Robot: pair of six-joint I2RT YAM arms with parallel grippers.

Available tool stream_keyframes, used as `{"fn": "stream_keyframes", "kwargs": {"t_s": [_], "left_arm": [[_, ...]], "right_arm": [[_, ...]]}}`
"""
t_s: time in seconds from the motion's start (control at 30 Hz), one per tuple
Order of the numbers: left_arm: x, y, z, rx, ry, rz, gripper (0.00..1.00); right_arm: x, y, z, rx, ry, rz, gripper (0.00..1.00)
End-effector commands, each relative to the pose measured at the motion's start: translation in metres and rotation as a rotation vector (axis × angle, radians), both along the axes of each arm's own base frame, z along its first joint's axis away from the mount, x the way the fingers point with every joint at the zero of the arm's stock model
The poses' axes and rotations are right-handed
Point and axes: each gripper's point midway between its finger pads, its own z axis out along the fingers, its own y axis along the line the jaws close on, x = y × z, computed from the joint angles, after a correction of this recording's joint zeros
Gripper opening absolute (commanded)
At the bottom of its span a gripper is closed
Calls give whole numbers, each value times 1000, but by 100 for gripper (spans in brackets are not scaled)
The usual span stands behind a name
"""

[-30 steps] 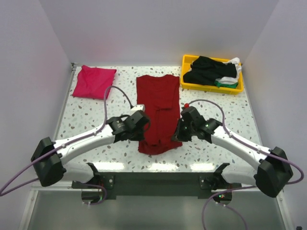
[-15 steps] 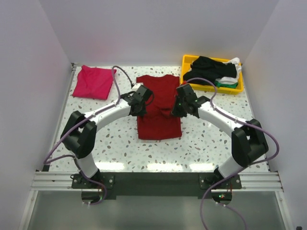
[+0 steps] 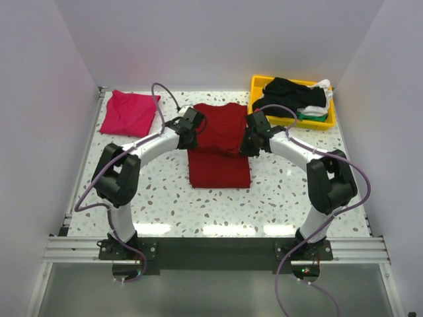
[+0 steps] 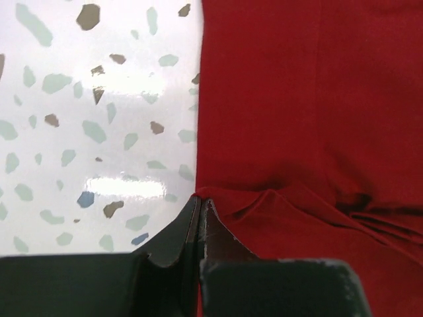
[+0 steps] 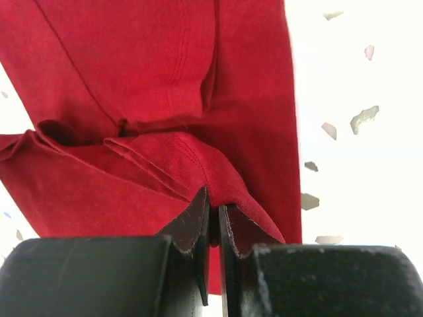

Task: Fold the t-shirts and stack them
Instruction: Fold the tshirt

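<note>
Seemingly mid-fold, the left gripper (image 4: pixel 199 198) and right gripper (image 5: pixel 213 191) each clench a raised edge of the dark red soft cloth t-shirt (image 3: pixel 220 168); next, lay it flat toward the far end and release.

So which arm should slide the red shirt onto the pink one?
Left. The left arm pinches the red shirt on the edge nearest the pink shirt; the right arm holds the far edge.

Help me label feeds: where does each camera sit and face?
Top external: above and behind the robot, facing down at the table; left arm, right arm show.
Left wrist: on the left arm, facing past left gripper to the edge of the dark red t-shirt.
Right wrist: likewise, right gripper pinching cloth.
All share that t-shirt.
</note>
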Motion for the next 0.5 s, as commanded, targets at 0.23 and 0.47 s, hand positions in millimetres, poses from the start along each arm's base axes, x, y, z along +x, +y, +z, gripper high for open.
{"fn": "stream_keyframes", "kwargs": {"t_s": [0.23,0.47], "left_arm": [[45,-19,18,-27,-124,-73,31],[32,-5,44,-10,-119,-47,100]], "right_arm": [[26,-2,10,10,-52,-20,25],[23,-5,48,-6,-139,66,63]]}}
